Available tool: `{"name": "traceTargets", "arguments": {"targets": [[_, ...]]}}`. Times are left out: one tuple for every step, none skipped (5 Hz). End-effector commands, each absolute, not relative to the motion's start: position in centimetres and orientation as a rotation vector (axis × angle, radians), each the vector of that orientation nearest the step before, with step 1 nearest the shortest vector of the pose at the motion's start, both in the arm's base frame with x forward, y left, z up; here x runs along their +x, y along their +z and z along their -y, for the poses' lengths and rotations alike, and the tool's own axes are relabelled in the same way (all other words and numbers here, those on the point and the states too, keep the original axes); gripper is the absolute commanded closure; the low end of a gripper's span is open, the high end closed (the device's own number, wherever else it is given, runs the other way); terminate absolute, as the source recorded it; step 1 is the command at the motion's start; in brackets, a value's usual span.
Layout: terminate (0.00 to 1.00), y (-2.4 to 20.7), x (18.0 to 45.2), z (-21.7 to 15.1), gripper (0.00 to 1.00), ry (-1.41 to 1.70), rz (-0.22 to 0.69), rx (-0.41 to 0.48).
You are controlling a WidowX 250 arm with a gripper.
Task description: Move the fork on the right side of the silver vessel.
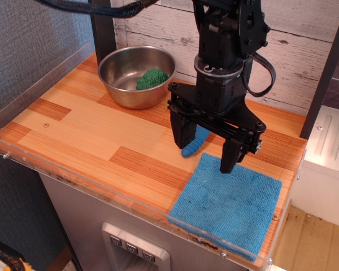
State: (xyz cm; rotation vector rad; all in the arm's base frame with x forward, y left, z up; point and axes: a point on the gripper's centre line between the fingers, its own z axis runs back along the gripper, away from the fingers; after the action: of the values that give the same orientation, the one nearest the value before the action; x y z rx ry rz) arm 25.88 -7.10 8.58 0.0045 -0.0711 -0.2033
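The fork shows only as the end of its bright-blue handle, low on the wooden table between my fingers, close to the left one; its tines are hidden behind the gripper body. My gripper points down over it with its jaws spread wide, not clamped on anything. The silver vessel, a shiny steel bowl, stands at the back left of the table, left of the gripper and fork.
A green knobbly scrubber lies inside the bowl. A square blue towel lies at the front right corner, just under my right finger. A clear plastic lip edges the table. A white plank wall stands behind, and a dark post at right.
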Motion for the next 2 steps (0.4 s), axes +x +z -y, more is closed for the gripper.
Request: {"name": "traceTargets", "arguments": {"targets": [[0.00,8.6,25.9,7.1,0.00,-0.203,0.071,0.005],[0.00,7.9,27.8,6.5,0.00,-0.185,0.077,0.049]]}}
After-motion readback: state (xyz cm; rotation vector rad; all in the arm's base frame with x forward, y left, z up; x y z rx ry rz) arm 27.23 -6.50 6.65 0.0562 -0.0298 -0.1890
